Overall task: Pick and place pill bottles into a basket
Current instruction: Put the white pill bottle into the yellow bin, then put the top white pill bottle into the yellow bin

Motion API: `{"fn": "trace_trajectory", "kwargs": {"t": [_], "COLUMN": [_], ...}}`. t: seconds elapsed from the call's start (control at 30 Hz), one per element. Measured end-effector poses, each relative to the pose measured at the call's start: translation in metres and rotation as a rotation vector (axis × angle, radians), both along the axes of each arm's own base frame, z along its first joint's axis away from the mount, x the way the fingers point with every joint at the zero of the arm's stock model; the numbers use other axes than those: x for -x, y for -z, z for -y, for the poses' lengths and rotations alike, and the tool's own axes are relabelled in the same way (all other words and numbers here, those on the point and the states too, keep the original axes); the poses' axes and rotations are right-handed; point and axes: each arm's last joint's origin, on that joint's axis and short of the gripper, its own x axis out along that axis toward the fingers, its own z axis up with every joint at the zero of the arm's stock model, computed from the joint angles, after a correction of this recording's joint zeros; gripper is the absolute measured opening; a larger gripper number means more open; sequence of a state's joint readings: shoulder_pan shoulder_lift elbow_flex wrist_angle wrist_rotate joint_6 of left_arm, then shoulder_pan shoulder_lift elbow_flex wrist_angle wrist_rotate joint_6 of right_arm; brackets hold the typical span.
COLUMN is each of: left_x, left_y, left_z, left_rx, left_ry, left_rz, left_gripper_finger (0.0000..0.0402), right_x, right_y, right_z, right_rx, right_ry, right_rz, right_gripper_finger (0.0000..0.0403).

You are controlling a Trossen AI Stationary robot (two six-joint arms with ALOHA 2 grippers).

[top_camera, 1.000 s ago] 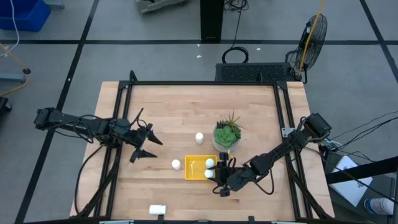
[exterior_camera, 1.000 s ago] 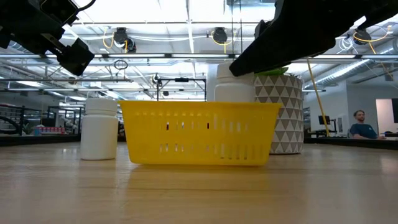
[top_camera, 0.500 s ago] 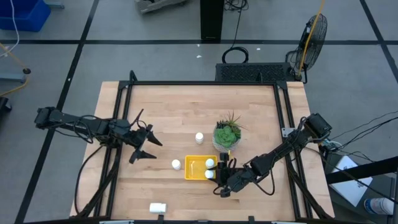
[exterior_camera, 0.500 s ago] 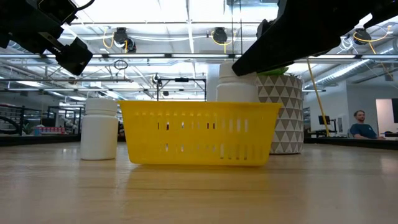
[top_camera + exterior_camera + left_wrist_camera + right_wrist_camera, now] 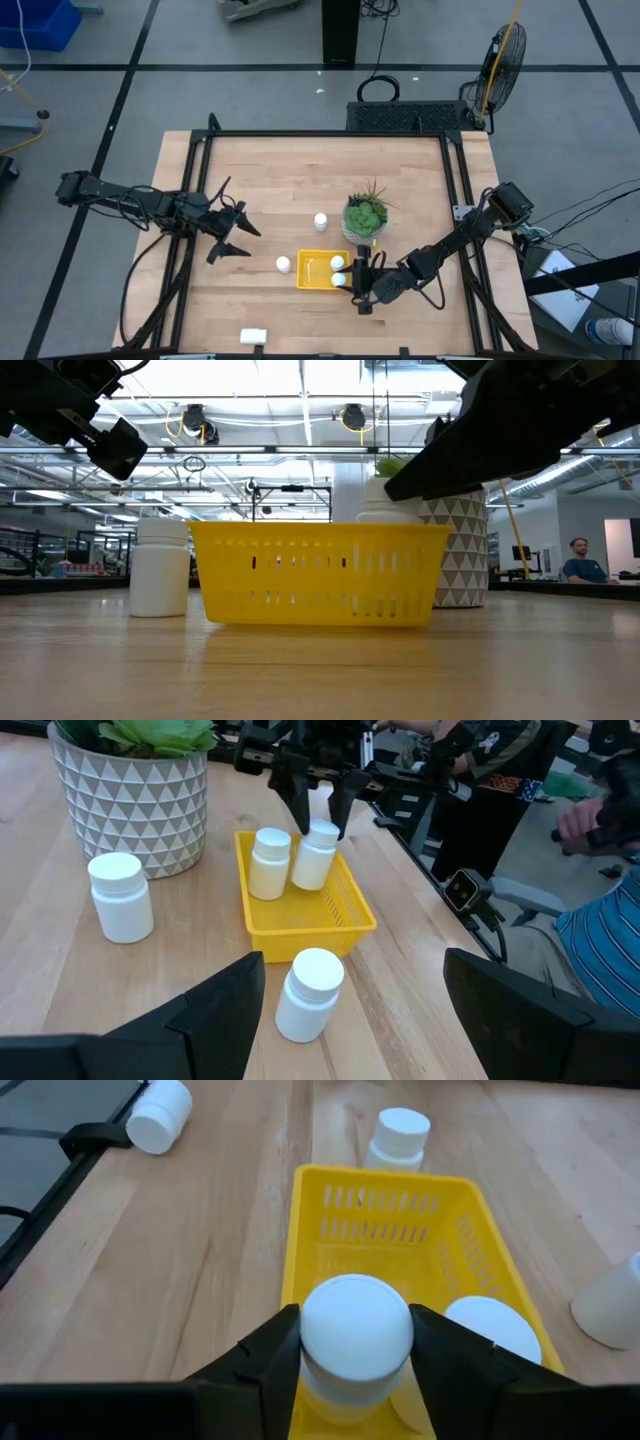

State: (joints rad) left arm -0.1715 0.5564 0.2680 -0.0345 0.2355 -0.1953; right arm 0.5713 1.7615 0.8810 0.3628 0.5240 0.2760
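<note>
I see my right gripper [image 5: 357, 1342] with jaws clamped on a small white cylindrical pill bottle [image 5: 356, 1335], inside the shallow yellow plastic basket [image 5: 312, 270]. My left gripper [image 5: 238, 236] hovers wide open, well apart.

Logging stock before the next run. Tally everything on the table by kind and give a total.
pill bottles: 5
yellow basket: 1
potted plant: 1
Total: 7
</note>
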Motion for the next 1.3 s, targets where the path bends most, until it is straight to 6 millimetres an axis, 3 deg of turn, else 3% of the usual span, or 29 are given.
{"fn": "trace_trajectory", "kwargs": {"t": [0.23, 0.67, 0.93, 1.13, 1.3], "left_x": [0.000, 0.000, -0.001, -0.005, -0.015], "left_y": [0.000, 0.000, -0.001, -0.001, 0.001], "left_z": [0.000, 0.000, -0.002, -0.008, -0.008], "left_rx": [0.002, 0.001, -0.030, -0.090, -0.102], "left_ry": [-0.001, -0.001, -0.079, -0.295, -0.327], "left_rz": [0.000, 0.000, 0.015, 0.031, 0.048], "left_gripper_finger": [0.0310, 0.0310, 0.0310, 0.0310, 0.0310], "right_x": [0.000, 0.000, 0.012, 0.035, 0.050], "right_y": [0.000, -0.003, -0.050, -0.079, -0.094], "right_z": [0.000, 0.000, 0.000, -0.017, -0.027], "right_rx": [0.000, 0.021, -0.010, 0.000, 0.025], "right_ry": [-0.003, -0.020, -0.054, -0.169, -0.240], "right_rz": [-0.002, 0.016, 0.137, 0.229, 0.281], "right_gripper_finger": [0.0193, 0.0175, 0.0168, 0.0157, 0.0151]}}
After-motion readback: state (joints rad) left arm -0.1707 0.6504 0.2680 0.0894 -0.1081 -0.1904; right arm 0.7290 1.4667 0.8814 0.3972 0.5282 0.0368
